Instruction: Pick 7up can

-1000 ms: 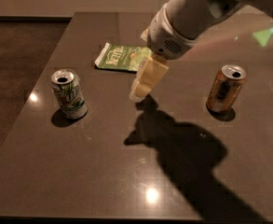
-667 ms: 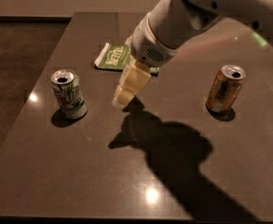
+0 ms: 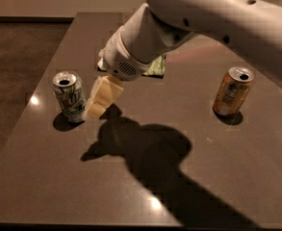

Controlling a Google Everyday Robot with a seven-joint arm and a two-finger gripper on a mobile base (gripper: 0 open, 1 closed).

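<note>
Stands on the left part of a dark table [image 3: 44, 177], roughly midway between far and near edges: the 7up can [image 3: 70, 97]. Upright, long axis vertical, silver top facing up with a dark opening in it, green print turned toward the near side. Sits well apart from an orange-brown can [image 3: 233, 91] at the right, also upright. Farther back, near the middle, a green packet [image 3: 156, 67], mostly hidden behind the arm [image 3: 203, 18].

Hangs just to the right of the 7up can: the gripper [image 3: 96, 107], slanting down and leftward from the wrist, tip roughly level with the can's top. Touching or barely apart: cannot tell. Spread or pressed together: spread wide.

Looks like thin aluminium, so probably light, and perhaps partly or wholly empty given the opening on top. Likely to tip or skid on the smooth, glossy tabletop under any sideways nudge. Stiff enough along the axis, but thin-walled and apt to dent under a hard squeeze. Smooth, curved and somewhat slippery around the body.

Best taken across the middle of the body, on opposite sides, below the shoulder and above the base rim, with the grip level and square to the vertical axis. Worth avoiding a shove from the right before closing, with so little room there now.
</note>
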